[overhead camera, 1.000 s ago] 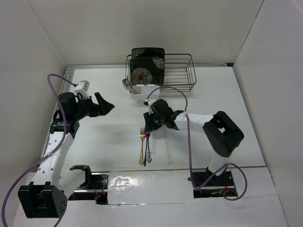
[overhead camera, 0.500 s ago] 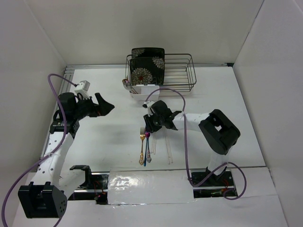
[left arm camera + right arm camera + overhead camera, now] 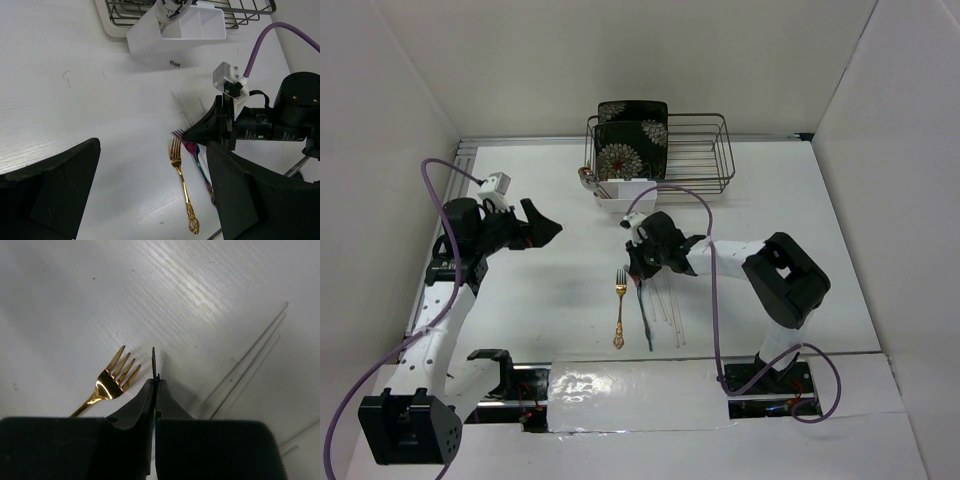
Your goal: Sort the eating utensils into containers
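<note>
Centre frame, you are clenching your right gripper (image 3: 638, 272) on the neck of the iridescent fork (image 3: 644, 318), probably to lift it from the gold fork (image 3: 619, 308) toward the white caddy (image 3: 620, 200) above. At left, your left gripper (image 3: 545, 220) is hanging released.

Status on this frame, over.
Left claw open, off to the side. Right claw shut on iridescent purple-blue metal utensil. Gold metal fork close beside it.

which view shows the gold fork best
Left wrist: the gold fork lies whole and large, tines to ornate handle. Top external shows it whole but tiny. Right wrist shows only its tines and neck, the rest behind the right gripper.
</note>
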Controlling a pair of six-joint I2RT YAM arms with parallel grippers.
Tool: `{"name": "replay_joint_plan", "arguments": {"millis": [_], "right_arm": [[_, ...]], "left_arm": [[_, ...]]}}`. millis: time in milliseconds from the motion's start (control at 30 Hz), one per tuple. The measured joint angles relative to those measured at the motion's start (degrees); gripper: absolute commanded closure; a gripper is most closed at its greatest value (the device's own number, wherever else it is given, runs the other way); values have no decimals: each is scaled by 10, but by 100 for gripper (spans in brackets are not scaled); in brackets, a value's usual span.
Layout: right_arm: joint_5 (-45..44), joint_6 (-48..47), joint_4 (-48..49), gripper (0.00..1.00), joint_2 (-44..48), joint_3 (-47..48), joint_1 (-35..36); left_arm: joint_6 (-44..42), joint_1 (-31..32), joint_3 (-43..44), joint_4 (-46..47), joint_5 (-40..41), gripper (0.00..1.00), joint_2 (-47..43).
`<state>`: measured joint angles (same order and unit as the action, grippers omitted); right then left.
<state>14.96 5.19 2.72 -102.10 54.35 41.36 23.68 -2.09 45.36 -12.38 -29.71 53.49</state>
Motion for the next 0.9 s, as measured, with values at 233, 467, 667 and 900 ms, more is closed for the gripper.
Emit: {"name": "replay_joint_plan", "arguments": {"millis": [233, 467, 667, 900], "right_arm": [[-38, -21, -60, 100, 90, -3, -1], [-67, -36, -80, 100, 221, 76, -5], [-99, -111, 8, 100, 248, 188, -26], [-96, -202, 125, 100, 145, 296, -64]], "left_arm": [[-11, 0, 0, 6, 0, 0, 0], [-26, 0, 0, 30, -4, 0, 4], [-28, 0, 0, 65, -22, 0, 26], [-43, 0, 6, 98, -70, 0, 50]]}}
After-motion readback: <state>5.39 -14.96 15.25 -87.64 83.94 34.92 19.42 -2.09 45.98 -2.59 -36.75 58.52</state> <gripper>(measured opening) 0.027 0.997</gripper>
